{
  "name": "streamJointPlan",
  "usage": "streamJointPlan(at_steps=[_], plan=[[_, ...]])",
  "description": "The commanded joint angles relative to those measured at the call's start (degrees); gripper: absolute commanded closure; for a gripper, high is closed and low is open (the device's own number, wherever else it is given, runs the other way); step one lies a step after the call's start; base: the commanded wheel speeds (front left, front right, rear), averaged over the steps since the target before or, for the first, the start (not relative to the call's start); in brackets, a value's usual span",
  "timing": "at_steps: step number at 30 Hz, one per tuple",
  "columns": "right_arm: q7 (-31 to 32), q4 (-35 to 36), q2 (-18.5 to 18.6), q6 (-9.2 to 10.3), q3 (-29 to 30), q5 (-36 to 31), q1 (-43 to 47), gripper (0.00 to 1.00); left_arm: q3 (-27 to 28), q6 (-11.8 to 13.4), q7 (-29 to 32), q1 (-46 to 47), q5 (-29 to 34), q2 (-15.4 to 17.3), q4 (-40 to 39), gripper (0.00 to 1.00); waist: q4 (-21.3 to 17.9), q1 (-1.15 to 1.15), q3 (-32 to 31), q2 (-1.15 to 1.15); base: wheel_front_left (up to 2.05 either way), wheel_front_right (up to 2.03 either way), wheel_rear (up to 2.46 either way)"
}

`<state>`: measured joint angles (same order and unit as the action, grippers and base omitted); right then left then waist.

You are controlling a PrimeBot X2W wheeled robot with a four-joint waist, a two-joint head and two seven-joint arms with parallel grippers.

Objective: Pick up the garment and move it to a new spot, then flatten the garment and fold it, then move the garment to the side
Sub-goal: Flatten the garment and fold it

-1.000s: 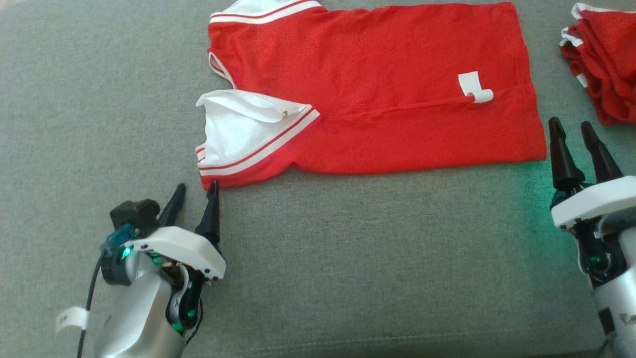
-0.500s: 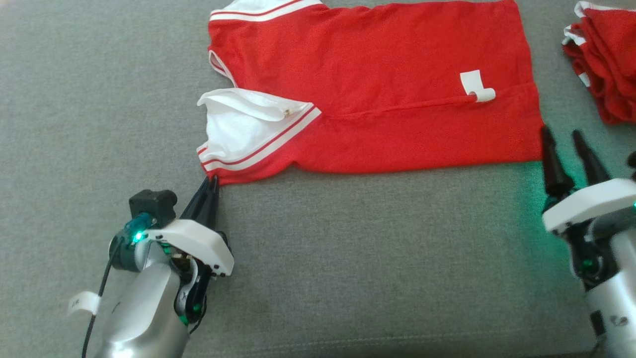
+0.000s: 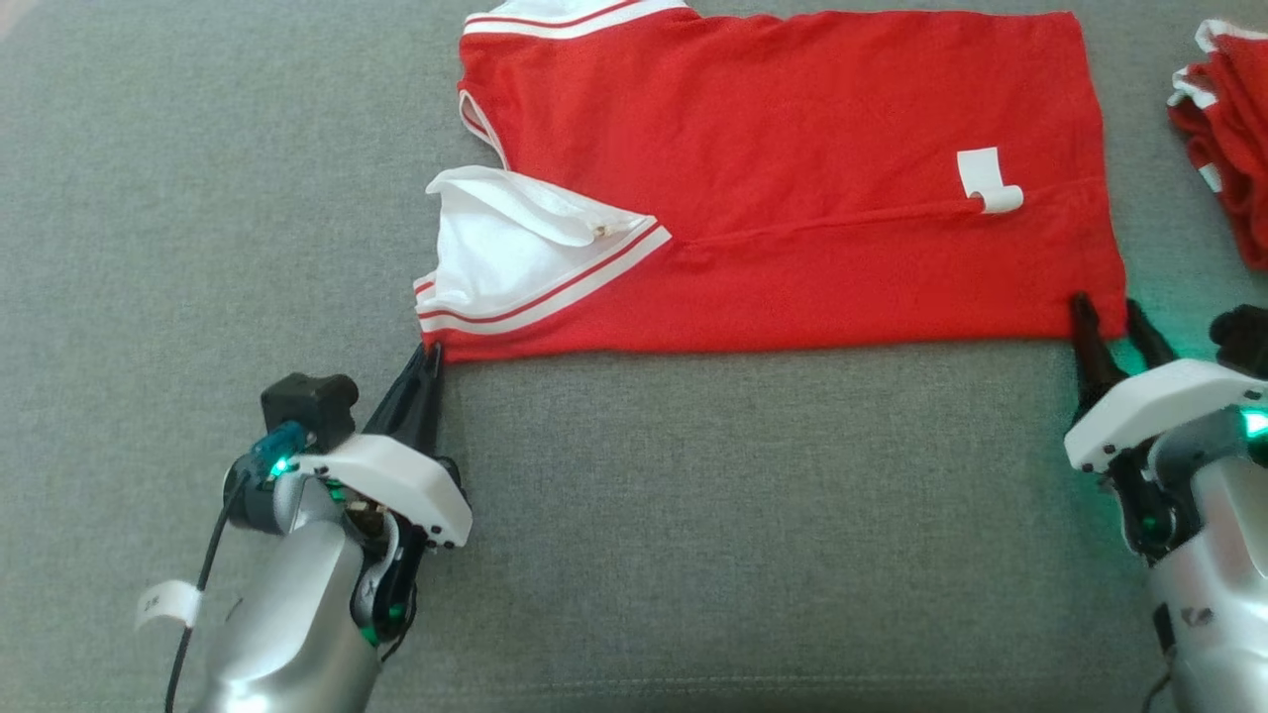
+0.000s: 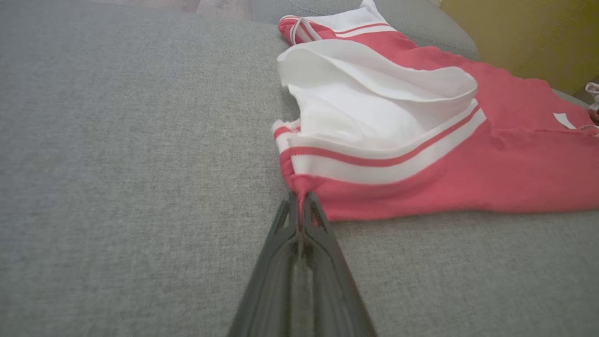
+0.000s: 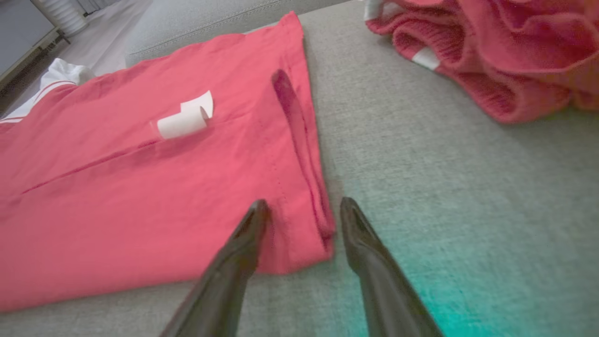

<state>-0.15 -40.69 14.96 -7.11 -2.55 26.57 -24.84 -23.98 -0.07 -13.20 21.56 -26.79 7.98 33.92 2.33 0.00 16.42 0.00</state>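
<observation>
We see a red jersey (image 3: 792, 149) with white, red-striped sleeve bands spread flat on a grey upholstered cushion (image 3: 693, 515), lying sideways in the head view with its neck end towards the left and its hem towards the right. A white sleeve (image 3: 505, 253) is folded over the near left part of the jersey, its opening puffed up a little. A small white label (image 3: 981, 178), curled at one end, lies on the red cloth near the hem, beside a long crease that runs along the body. The left claw (image 3: 428, 352) rests low on the cushion at the near left corner of the jersey; in the left wrist view, its two dark fingers are pressed together, with that corner of red cloth bunched and pinched between their tips (image 4: 299, 199). The right claw (image 3: 1108, 312) is at the near right corner. Its fingers stand apart and grip nothing: in the right wrist view, one finger (image 5: 243, 248) lies over the red cloth and the other is on the bare cushion just beside the hem edge. A green glow tints the cushion by that claw. A second red garment with white trim (image 3: 1223, 139) lies crumpled at the far right, well apart from the jersey.
</observation>
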Motion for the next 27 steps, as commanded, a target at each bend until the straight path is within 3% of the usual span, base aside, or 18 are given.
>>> streamJointPlan(at_steps=[1, 15, 21, 27], plan=[[0.60, 0.42, -0.10, -0.37, -0.90, 0.01, -0.29, 1.00, 1.53, -0.28, -0.66, 1.83, -0.30, 1.50, -1.49, 1.00, 0.24, 0.00, -0.27, 0.00, 0.00, 0.00, 0.00], [2.15, 8.76, 3.86, -0.37, -2.46, 7.02, 6.99, 1.00, 2.00, 0.96, -1.05, -5.83, -1.65, 2.78, -7.25, 1.00, 2.25, 0.00, -4.84, 0.00, 0.00, 0.00, 0.00], [3.68, 14.67, 5.76, -0.37, -0.11, 9.51, 13.99, 1.00, 1.62, 2.62, -0.20, -12.43, -2.38, 3.35, -13.91, 1.00, 3.09, 0.00, -6.42, 0.00, 0.00, 0.00, 0.00], [5.47, 19.94, 5.24, -0.37, 4.17, 8.99, 22.48, 1.00, 0.33, 4.49, 2.34, -19.09, -2.49, 4.38, -20.41, 1.00, 3.53, 0.00, -7.63, 0.00, 0.00, 0.00, 0.00]])
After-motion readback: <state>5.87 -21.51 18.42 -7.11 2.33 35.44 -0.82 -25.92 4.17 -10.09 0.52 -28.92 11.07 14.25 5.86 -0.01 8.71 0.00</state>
